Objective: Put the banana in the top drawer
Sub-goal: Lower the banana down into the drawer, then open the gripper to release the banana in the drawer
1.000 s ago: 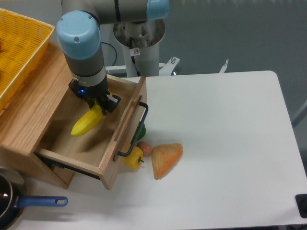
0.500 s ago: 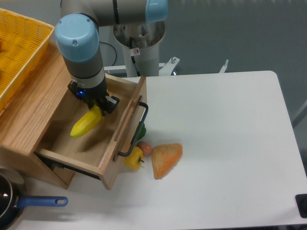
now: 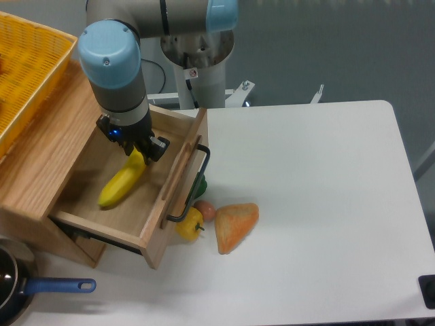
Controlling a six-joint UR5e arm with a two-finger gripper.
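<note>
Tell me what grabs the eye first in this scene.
The end effector reaching down into the open top drawer, right at the upper tip of the banana lying inside it. Next, the small cluster on the white table just in front of the drawer: a yellow bell pepper beside an orange wedge-shaped piece.

Over the last second the banana (image 3: 123,185) sank lower inside the top drawer (image 3: 178,178). Its free end, which had been raised and tilted toward the left, dropped nearer the drawer's floor and slid a little toward the near-left corner. The gripper (image 3: 138,147) hardly moved, and its fingers sat at the banana's upper tip, whether gripping or released could not be told.
</note>
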